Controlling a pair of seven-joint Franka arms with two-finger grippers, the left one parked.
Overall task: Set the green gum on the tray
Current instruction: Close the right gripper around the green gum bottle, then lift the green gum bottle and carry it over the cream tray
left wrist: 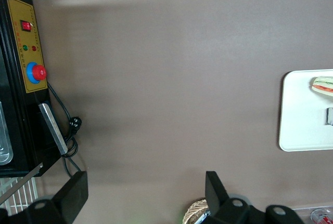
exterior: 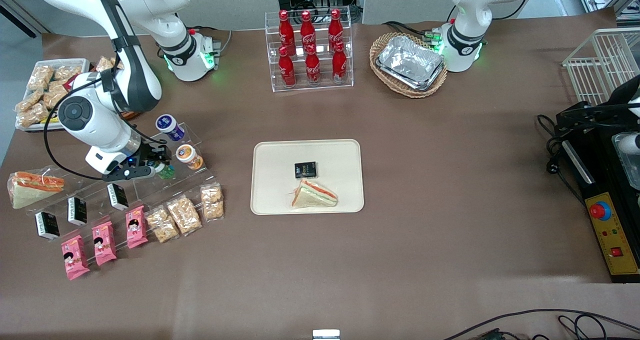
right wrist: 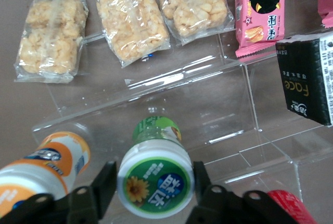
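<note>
The green gum (right wrist: 155, 182) has a green body and a white lid with a green-rimmed label. It lies on its side on the clear acrylic stand (right wrist: 218, 104), beside an orange-bodied bottle (right wrist: 47, 167). My right gripper (right wrist: 153, 176) is closing on it, with one finger on each side of the lid. In the front view the gripper (exterior: 159, 166) is at the stand, at the working arm's end of the table, with the green gum (exterior: 167, 172) poking out from it. The cream tray (exterior: 270, 152) lies at the table's middle and holds a sandwich (exterior: 314, 195) and a black packet (exterior: 305, 170).
An orange bottle (exterior: 188, 156) and a purple-lidded bottle (exterior: 168, 126) lie on the stand. Black boxes (exterior: 77, 210), pink snack packs (exterior: 104, 242) and puffed-rice packs (exterior: 184, 214) lie nearer the front camera. A cola rack (exterior: 310, 50) and a wicker basket (exterior: 409, 64) stand farther away.
</note>
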